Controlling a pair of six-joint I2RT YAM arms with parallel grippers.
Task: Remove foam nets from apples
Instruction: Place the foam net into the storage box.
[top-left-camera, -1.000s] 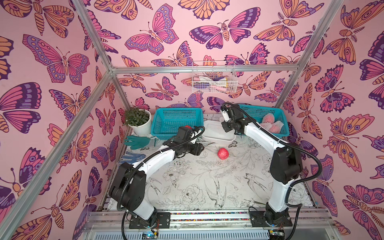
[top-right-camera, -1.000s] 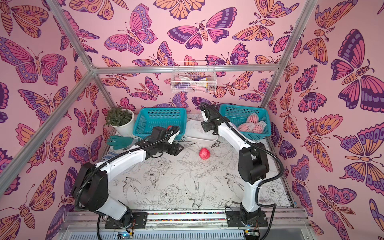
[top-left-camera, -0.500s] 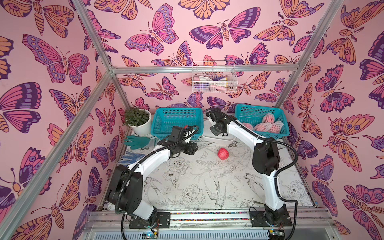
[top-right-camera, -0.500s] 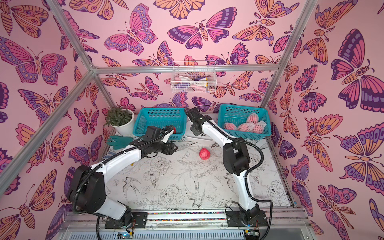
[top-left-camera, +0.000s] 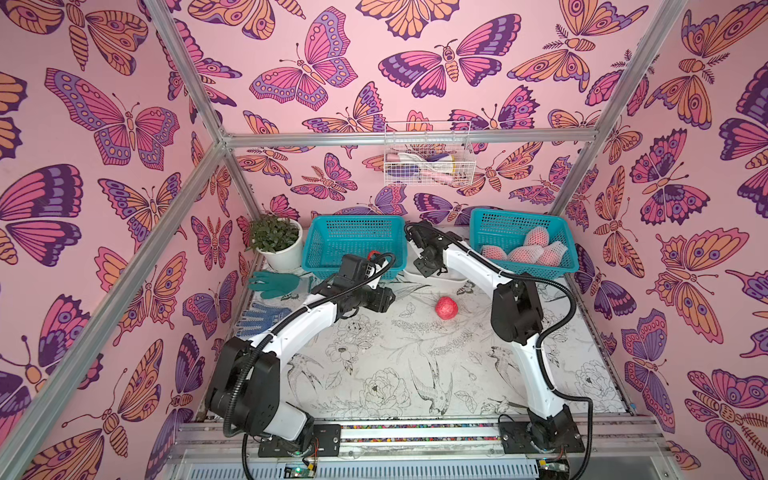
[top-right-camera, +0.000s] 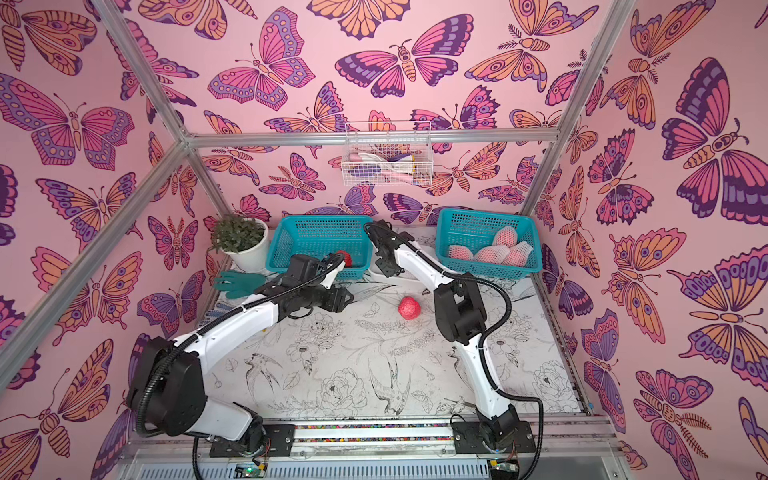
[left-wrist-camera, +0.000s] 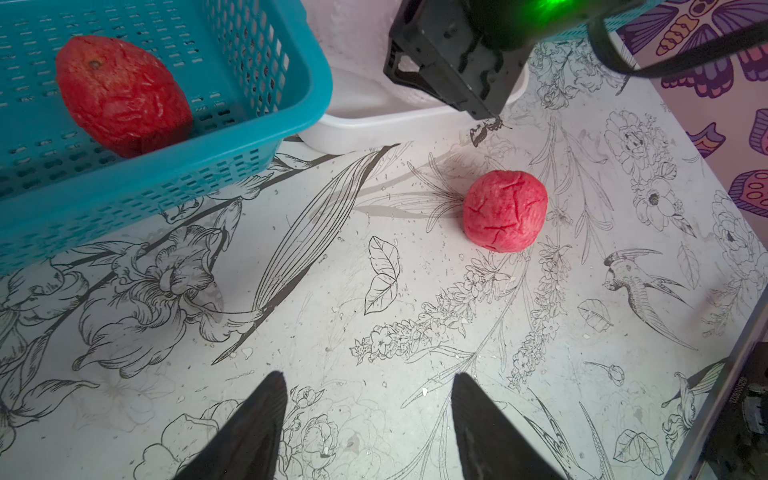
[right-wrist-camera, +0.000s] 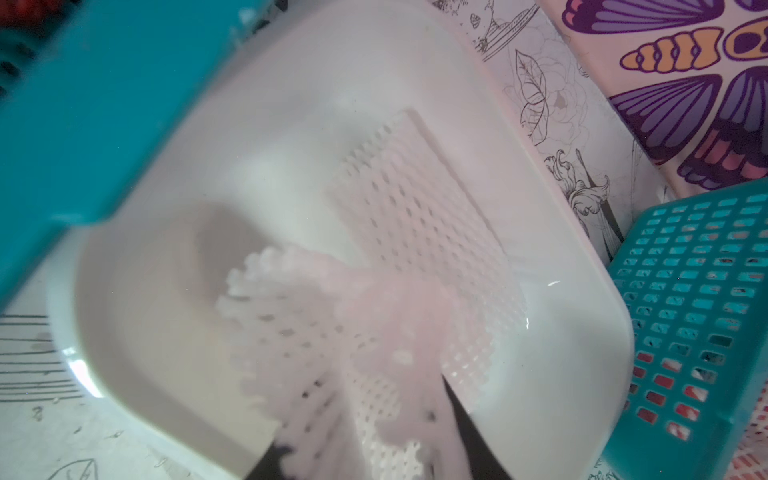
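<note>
A bare red apple (top-left-camera: 446, 307) (left-wrist-camera: 505, 210) lies on the table mat. My left gripper (left-wrist-camera: 368, 395) (top-left-camera: 384, 299) hangs open and empty a short way left of it. Another bare apple (left-wrist-camera: 122, 95) sits in the left teal basket (top-left-camera: 353, 241). Several apples in foam nets (top-left-camera: 525, 251) (top-right-camera: 492, 251) fill the right teal basket (top-left-camera: 519, 222). My right gripper (right-wrist-camera: 365, 436) (top-left-camera: 426, 266) hovers over the white tub (right-wrist-camera: 582, 291). Its fingers stand apart with a blurred foam net (right-wrist-camera: 311, 332) loose between them. A second foam net (right-wrist-camera: 415, 208) lies flat in the tub.
A potted plant (top-left-camera: 276, 237) stands at the back left. A green glove (top-left-camera: 272, 282) and a blue glove (top-left-camera: 259, 318) lie along the left edge. A wire basket (top-left-camera: 428, 160) hangs on the back wall. The tub (top-left-camera: 436, 277) sits between the two teal baskets.
My right arm has swung left from beside the right basket to over the tub, and its jaws have come apart around the net. The left arm has barely shifted.
</note>
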